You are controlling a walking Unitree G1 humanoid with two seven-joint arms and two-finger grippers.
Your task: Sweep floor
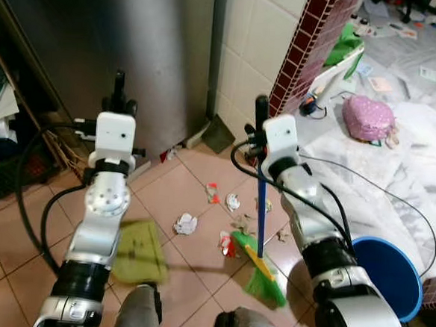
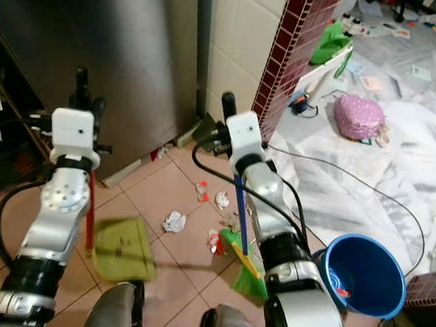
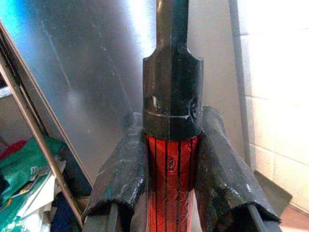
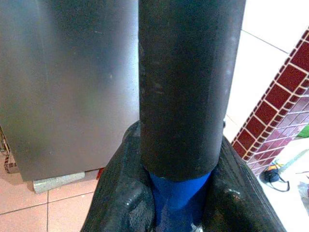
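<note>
two grippers are at work, each clamped on a tool: the right gripper point(image 4: 176, 193) has both black fingers point(image 4: 123, 193) pressed against the blue shaft of the broom point(image 2: 245, 263), just under its black top grip, and the left gripper point(image 3: 174, 169) squeezes the red handle of the green dustpan point(image 2: 124, 248) the same way below its black cap. from the right claw the shaft drops to the green bristles resting on the pink tiles at about 6 o'clock of the head view, and the dustpan lies flat at about 8 o'clock, well apart from the bristles. the paper scraps point(image 2: 174, 222) sit between them and a little ahead, with smaller red and white bits point(image 2: 202, 191) toward 12 o'clock of that clump. to do this stroke well, i judge the broom should reach past the farthest bits and draw them toward 8 o'clock in short, low pulls, bristles kept on the tile, while the pan's lip stays pressed down and angled to face the oncoming pile. the blue bucket point(image 2: 367, 275) stands near the right arm at 4 o'clock and could catch the elbow; a black cable point(image 2: 337, 175) trails over the white floor sheet point(image 2: 397, 168) at 2 o'clock, and the steel cabinet point(image 2: 120, 59) and tiled wall point(image 2: 242, 38) close the far side, so litter could be pushed under the cabinet edge.
</note>
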